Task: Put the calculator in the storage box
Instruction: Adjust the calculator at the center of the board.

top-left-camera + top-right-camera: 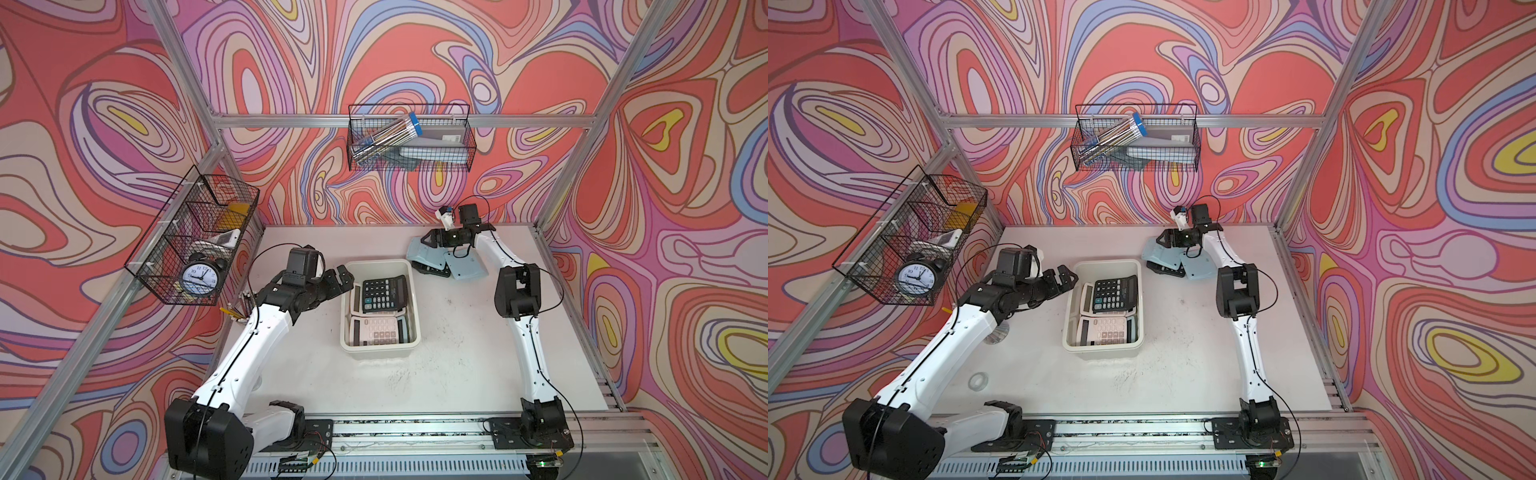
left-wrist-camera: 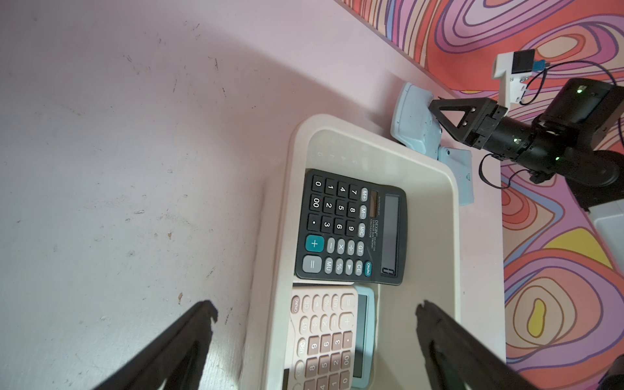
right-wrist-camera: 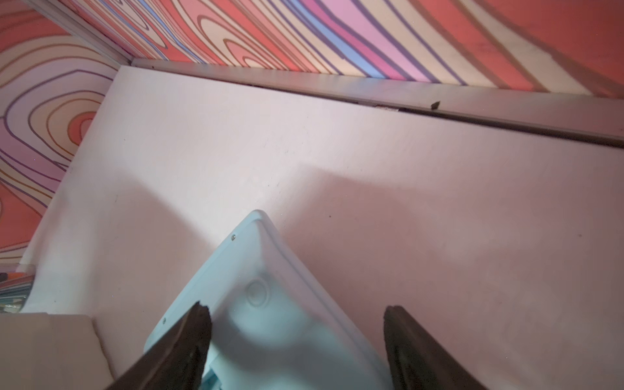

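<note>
right gripper (image 3: 297,314) wide open, straddling a face-down light blue calculator (image 1: 415,253) that tops a small pile (image 1: 467,268) just far-right of the storage box (image 1: 380,348); can't tell if the pads touch it. box sits mid table (image 1: 457,353), black calculator (image 1: 384,293) in its far end, pink calculator (image 1: 376,330) near end. left gripper (image 1: 343,279) fully open, empty, by the box's far left rim

Surface: pale, scuffed table (image 1: 457,353).
Middle: storage box (image 1: 344,316) stands on it.
Far right: blue calculators (image 1: 467,266), face down, overlapping, near the box.
Near left: clear tape ring (image 1: 978,380).
</note>
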Controlling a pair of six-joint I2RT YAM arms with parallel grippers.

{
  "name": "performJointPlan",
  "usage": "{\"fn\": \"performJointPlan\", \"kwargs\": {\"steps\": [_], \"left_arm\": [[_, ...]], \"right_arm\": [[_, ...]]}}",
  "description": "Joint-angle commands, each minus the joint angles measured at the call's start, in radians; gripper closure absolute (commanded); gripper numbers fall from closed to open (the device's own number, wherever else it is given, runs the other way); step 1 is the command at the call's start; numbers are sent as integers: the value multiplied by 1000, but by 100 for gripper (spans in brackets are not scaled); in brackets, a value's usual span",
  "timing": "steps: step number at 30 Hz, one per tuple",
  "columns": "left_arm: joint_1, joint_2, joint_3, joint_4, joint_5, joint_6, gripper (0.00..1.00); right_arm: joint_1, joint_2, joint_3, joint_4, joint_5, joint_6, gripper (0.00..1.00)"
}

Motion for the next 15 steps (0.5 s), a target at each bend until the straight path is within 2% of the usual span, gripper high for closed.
{"fn": "performJointPlan", "kwargs": {"steps": [1, 7, 15], "left_arm": [[8, 12, 1, -7, 25, -1, 1], [8, 11, 1, -3, 36, -1, 1], [7, 13, 12, -2, 56, 2, 1]], "right_arm": [[23, -33, -87, -154, 134, -109, 20], [56, -207, -369, -57, 213, -127, 21], [107, -413, -661, 21, 334, -116, 22]]}}
